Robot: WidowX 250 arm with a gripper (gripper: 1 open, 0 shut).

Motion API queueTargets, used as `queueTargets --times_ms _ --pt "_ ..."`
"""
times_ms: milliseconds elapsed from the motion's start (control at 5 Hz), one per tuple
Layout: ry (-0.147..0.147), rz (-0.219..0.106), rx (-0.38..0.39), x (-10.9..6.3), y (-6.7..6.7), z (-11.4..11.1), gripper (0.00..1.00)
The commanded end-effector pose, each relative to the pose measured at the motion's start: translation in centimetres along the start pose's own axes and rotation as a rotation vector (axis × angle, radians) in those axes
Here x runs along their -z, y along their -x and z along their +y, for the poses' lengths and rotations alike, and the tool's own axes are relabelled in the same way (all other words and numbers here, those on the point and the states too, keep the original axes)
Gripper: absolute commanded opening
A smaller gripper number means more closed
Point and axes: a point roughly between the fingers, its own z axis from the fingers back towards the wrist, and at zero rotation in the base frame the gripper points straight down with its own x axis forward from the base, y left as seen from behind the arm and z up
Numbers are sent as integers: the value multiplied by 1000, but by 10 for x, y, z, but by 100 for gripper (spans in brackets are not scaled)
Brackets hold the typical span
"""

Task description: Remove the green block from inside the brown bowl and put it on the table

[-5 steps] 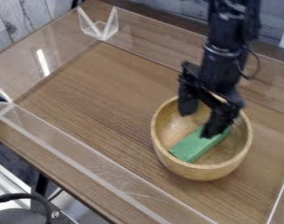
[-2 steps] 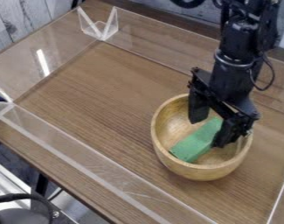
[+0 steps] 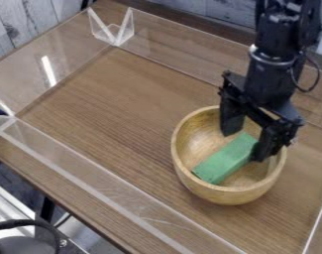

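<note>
A black claw (image 3: pixel 254 131) hangs spread wide over the brown bowl (image 3: pixel 192 181) on the wooden counter (image 3: pixel 104 104); the green block (image 3: pixel 226 160) lies inside, apparently untouched.

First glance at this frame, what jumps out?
The bright green block lying slanted inside the brown bowl, at the right of the table. Right above it hangs the black gripper, jaws open over the bowl's far side and holding nothing. Low clear acrylic walls edge the tabletop.
</note>
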Motion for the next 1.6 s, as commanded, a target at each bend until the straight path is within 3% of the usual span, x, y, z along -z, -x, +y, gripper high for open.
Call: queueTargets --times_ms 0,200,600,1000,1400 --pt "40 -50 1 -4 -8 5 100" --pt "81 -47 7 5 -8 10 100" --pt "11 -47 4 6 -22 6 100" --pt "-58 -75 42 -9 -12 14 100" --pt "20 -139 58 -6 -20 4 100"
